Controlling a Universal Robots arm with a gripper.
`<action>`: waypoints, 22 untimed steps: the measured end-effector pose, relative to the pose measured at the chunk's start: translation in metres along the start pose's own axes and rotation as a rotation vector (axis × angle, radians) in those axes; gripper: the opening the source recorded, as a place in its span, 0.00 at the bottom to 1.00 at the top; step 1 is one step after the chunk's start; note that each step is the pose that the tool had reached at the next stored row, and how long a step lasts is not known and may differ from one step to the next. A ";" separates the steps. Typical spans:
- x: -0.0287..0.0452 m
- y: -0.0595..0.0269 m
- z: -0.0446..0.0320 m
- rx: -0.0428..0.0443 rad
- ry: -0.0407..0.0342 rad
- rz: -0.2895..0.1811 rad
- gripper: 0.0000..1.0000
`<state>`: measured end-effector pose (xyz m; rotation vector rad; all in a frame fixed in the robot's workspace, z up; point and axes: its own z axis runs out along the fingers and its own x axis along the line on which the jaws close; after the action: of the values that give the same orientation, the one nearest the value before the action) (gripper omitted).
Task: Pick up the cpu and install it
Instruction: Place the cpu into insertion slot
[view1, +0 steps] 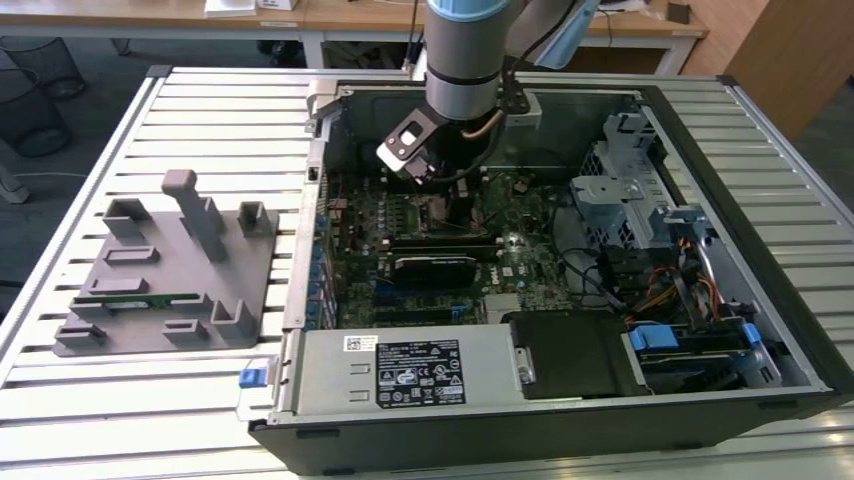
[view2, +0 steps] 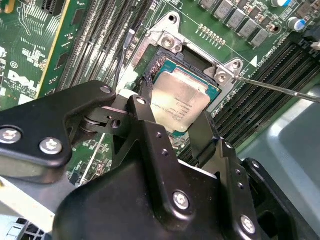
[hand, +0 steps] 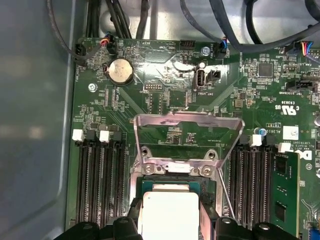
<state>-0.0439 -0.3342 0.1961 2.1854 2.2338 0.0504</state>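
Pinching the cpu (view2: 181, 96) with the pincer (view2: 173, 116), pressed on two opposite edges, one black finger (view2: 145, 120) against each side. Holding it silver top up, a little tilted, directly over the open socket (view2: 200, 64) on the board (view2: 30, 60). Cannot tell whether already touching the socket below. In the first wrist view, seeing the metal frame (hand: 187, 124) lifted open just beyond the socket. Beside the socket, seeing a thin lever (view2: 275, 88) swung free. In the exterior view, reaching down into the open case (view1: 747, 330) on the slatted desk (view1: 200, 110).
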 end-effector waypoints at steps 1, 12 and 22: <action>-0.0009 -0.0001 0.0003 0.0000 0.0009 0.000 0.53; -0.0020 -0.0002 0.0033 -0.0002 0.0075 0.001 0.53; -0.0049 -0.0004 0.0020 0.0000 0.0097 0.013 0.53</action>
<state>-0.0441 -0.3391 0.1941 2.2044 2.2248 0.0612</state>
